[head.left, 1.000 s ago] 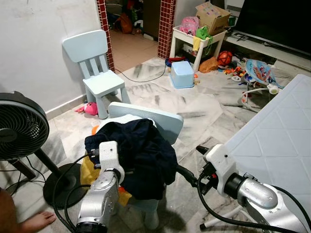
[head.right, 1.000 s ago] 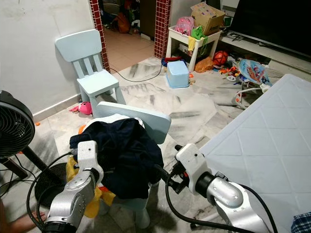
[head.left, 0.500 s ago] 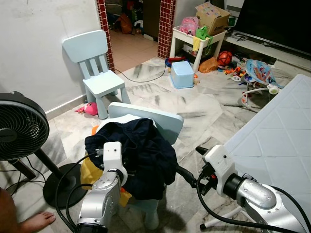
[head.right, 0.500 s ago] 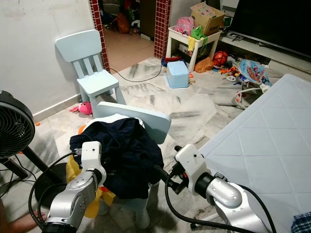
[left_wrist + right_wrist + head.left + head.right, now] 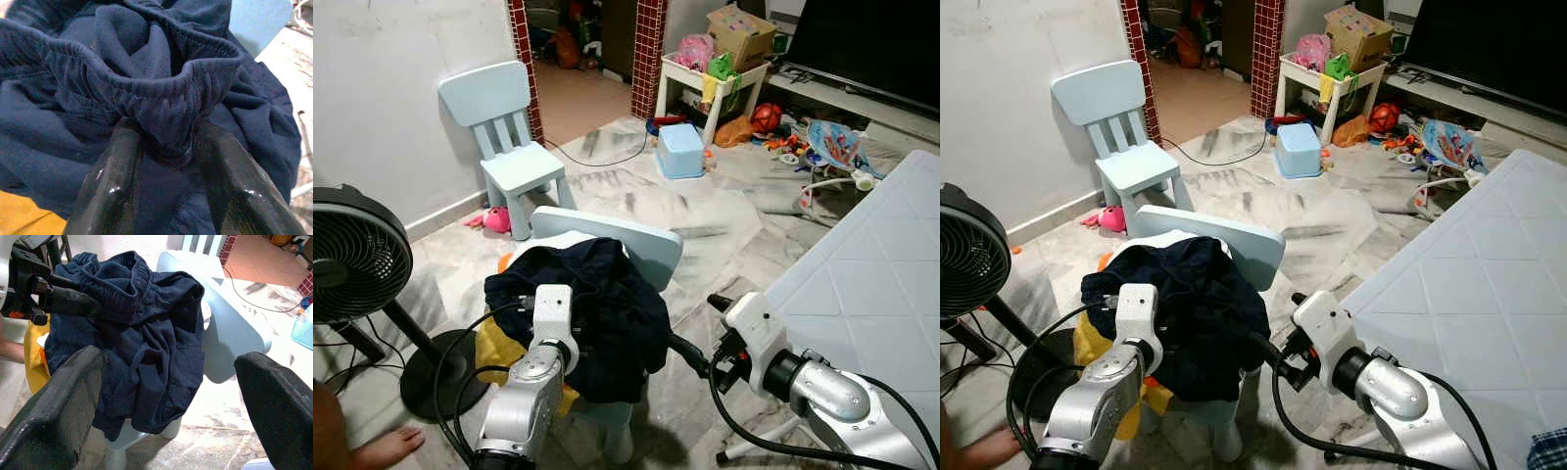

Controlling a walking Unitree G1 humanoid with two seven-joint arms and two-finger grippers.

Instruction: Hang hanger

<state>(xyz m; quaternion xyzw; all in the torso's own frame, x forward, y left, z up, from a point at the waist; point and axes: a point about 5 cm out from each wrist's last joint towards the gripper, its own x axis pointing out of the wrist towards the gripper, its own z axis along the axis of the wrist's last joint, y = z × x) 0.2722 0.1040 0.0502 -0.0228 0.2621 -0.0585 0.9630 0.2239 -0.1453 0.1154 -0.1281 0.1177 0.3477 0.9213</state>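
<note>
A dark navy garment [image 5: 607, 304] with an elastic waistband lies draped over a small light-blue chair [image 5: 617, 240] in front of me. My left gripper [image 5: 164, 147] is shut on a fold of the waistband, and its black fingers [image 5: 73, 298] reach into the cloth from the garment's left side. Low at the garment's right edge, my right gripper [image 5: 700, 328] stands wide open with nothing between its fingers [image 5: 58, 401]; one finger [image 5: 690, 354] nearly touches the hanging cloth. A yellow cloth [image 5: 494, 343] shows under the garment.
A black floor fan [image 5: 357, 264] stands at my left, with a person's bare foot [image 5: 382, 446] beside its base. A white quilted surface [image 5: 871, 264] is on the right. Farther off are a second blue chair [image 5: 509, 147], a blue box [image 5: 680, 149] and scattered toys [image 5: 822, 147].
My left wrist has shifted a little to the right, closer into the navy garment. The right arm and the garment's drape look unchanged.
</note>
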